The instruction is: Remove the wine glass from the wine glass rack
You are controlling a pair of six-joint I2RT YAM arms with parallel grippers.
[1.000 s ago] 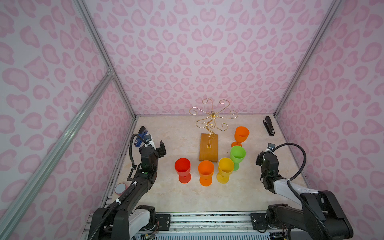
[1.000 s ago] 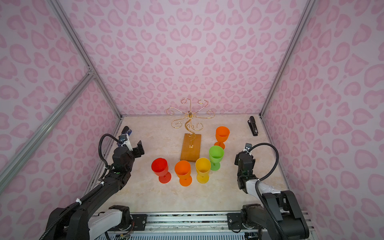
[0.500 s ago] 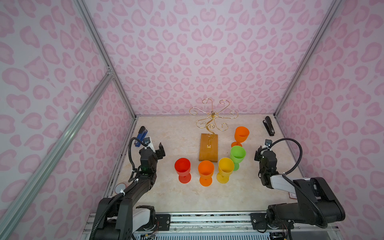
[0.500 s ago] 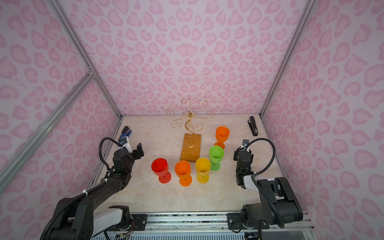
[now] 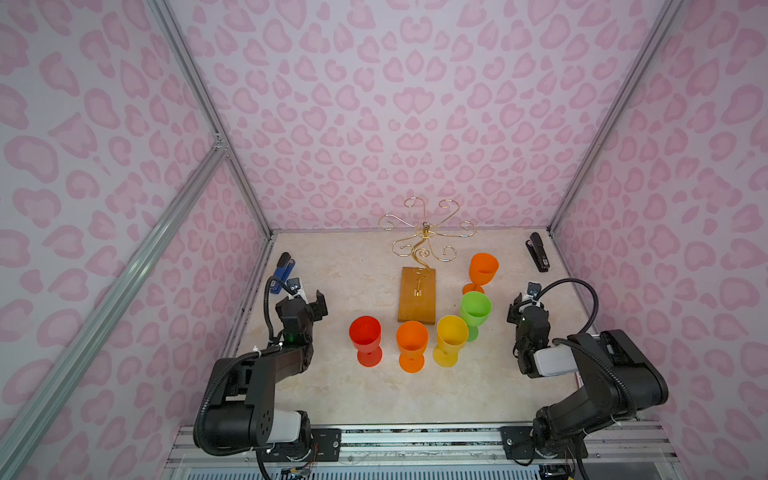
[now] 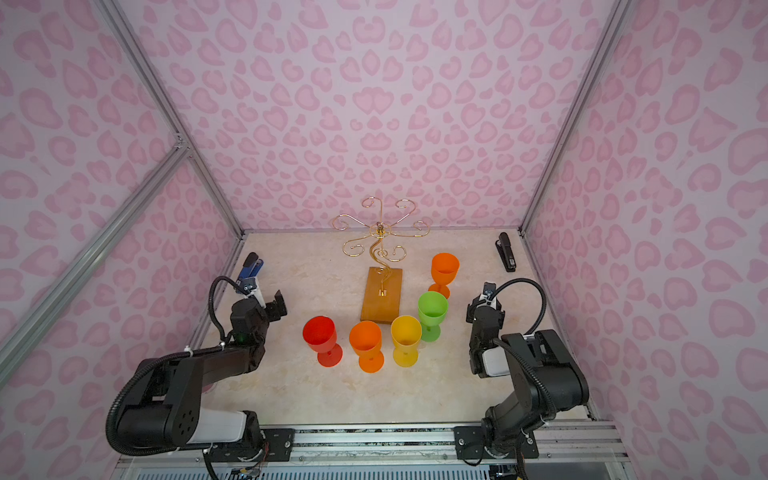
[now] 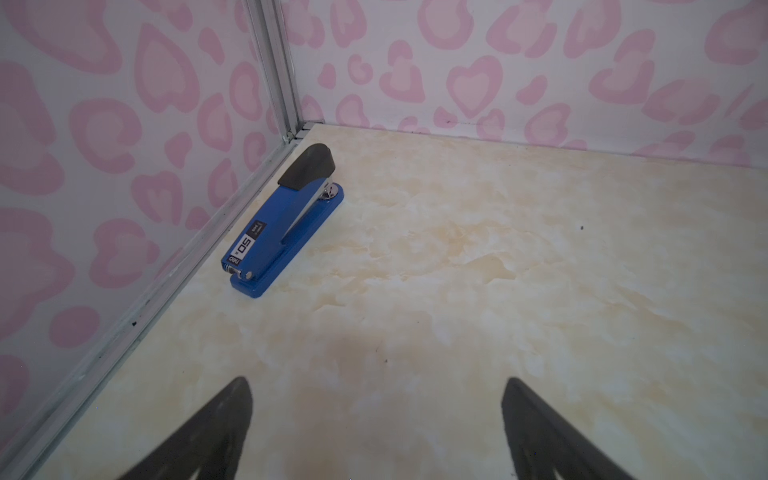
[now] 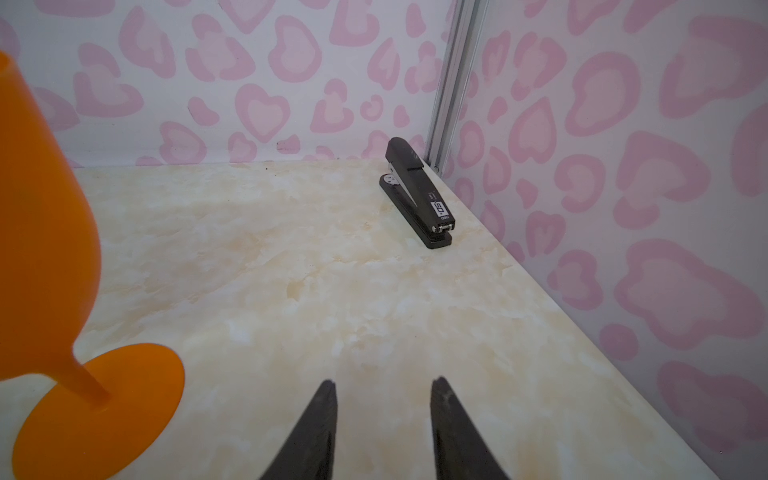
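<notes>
Wine glass rack [image 5: 418, 300] stands toward the back of the table [image 7: 498, 270], its gold wire arms curling out above the wooden base. Five glasses stand upright on the table around its near and right sides. The red wine glass [image 5: 365, 332], the front orange wine glass [image 5: 412, 338] and the yellow wine glass [image 5: 452, 332] form a row just in front of the base. The green wine glass [image 5: 476, 307] stands just beside the base's right corner, and the back orange wine glass [image 5: 483, 268] is further back on that side.

My left gripper [image 7: 376, 382] is spread wide and holds nothing. It points toward the blue stapler [image 7: 286, 220] by the left wall, well apart from the red wine glass. My right gripper [image 8: 384, 382] has a narrow gap between its fingers, with only bare table showing through it. It sits near the back orange wine glass without touching it and points toward the black stapler [image 8: 417, 195] in the far right corner.
</notes>
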